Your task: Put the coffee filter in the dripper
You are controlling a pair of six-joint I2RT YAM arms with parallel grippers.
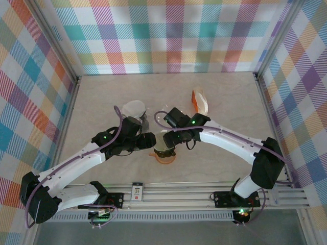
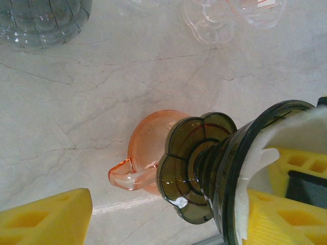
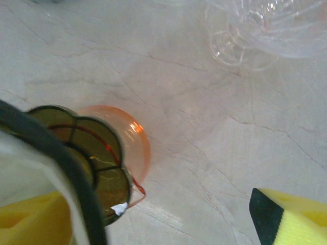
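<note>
While left hand (image 2: 173, 204) is part open and right hand (image 3: 148, 214) gapes wide, filter (image 2: 255, 163) sits in dripper (image 2: 204, 158); rail tag (image 1: 137, 192) illegible.

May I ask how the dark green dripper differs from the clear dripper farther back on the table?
Colour: the green dripper is dark olive, the clear dripper colourless.
Contents: the green dripper has a white filter at its rim; the clear dripper shows none, though partly cropped.
Place: the green dripper sits between the left tool's yellow fingers; the clear dripper lies apart from them.
Both are see-through with scalloped bases.
</note>
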